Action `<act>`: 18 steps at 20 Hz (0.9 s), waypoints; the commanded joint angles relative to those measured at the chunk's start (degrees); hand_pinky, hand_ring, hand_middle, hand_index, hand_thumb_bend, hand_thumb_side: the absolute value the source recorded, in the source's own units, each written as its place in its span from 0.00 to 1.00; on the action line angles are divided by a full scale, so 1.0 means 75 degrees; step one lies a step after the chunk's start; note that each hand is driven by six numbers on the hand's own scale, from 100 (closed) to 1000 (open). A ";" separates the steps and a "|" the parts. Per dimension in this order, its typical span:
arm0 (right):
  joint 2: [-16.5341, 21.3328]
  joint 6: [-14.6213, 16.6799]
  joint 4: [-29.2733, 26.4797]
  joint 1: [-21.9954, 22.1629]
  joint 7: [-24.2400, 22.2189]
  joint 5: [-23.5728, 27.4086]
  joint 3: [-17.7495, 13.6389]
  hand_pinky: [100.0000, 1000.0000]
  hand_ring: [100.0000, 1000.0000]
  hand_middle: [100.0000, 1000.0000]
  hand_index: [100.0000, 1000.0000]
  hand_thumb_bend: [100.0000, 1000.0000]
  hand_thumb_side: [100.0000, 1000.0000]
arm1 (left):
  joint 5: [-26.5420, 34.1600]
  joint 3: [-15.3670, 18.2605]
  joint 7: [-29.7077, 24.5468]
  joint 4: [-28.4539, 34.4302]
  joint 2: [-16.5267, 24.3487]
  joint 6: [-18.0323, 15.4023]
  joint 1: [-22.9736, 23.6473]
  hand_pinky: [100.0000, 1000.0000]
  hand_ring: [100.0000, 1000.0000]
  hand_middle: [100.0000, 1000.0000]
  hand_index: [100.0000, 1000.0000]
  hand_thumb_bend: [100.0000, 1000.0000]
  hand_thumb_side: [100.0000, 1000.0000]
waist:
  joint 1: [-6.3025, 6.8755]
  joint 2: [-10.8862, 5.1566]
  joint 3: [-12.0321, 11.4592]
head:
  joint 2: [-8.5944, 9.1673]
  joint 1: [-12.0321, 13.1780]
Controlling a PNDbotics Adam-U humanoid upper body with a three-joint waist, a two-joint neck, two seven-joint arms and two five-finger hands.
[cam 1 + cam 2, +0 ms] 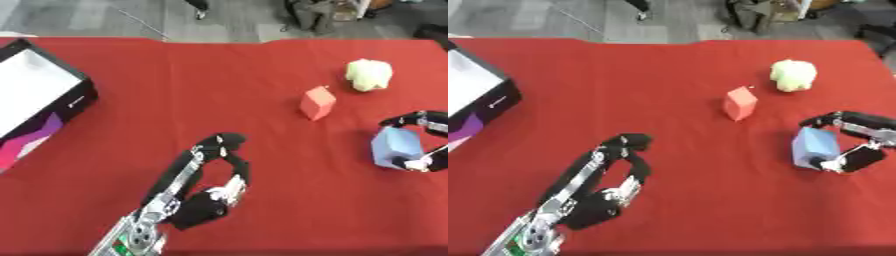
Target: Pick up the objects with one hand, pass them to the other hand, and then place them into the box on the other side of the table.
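Right hand (852,145) sits at the right side of the red tablecloth (684,100), fingers and thumb curled round a pale blue block (814,146); the block lies just to the hand's inner side, toward table centre, resting on or just above the cloth, cannot tell which. Left hand (219,170) hangs over the mid-front of the table, holding nothing, fingers loosely bent and apart, well apart from the blue block. Judgement: the handover turns on the gap between the hands; block must travel leftward. The black box with white interior (39,95) sits at the far left edge, nearer the left hand. Still waiting: a red-orange block (317,103), standing slightly tilted, and a pale yellow-green crumpled lump (368,75) beyond it. The right eye view shows more of the right hand; the left eye view cuts more of it at the edge but shows more of the box.
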State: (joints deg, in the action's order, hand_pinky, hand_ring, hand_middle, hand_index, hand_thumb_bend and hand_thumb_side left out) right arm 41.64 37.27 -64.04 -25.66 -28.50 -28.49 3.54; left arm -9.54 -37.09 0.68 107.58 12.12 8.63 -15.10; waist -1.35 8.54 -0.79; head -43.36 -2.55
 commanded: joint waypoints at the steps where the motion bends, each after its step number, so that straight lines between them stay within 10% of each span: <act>1: 0.0218 0.0100 -0.0353 -0.0050 0.0466 0.0191 -0.0118 0.96 0.73 0.49 0.82 0.15 0.18 | -0.0005 0.0021 0.0012 0.0102 0.0011 -0.0039 -0.0064 1.00 0.86 0.83 0.54 0.00 0.58 | -0.0015 -0.0076 0.0017 | 0.0046 0.0046; 18: -0.0944 -0.0044 -0.4431 0.0456 0.3572 0.1066 0.0306 0.83 0.57 0.32 0.67 0.06 0.01 | 0.0223 0.0068 0.0518 -0.0229 0.0035 0.0043 0.0016 1.00 0.86 0.82 0.53 0.00 0.63 | 0.0013 -0.0109 0.0100 | -0.0024 0.0097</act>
State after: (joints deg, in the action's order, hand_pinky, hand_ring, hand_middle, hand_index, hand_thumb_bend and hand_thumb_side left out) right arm 34.04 37.10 -93.80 -21.68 -2.54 -21.17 5.75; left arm -8.42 -37.06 4.03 105.34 12.12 8.96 -14.60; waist -1.17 8.53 -0.09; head -43.56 -2.06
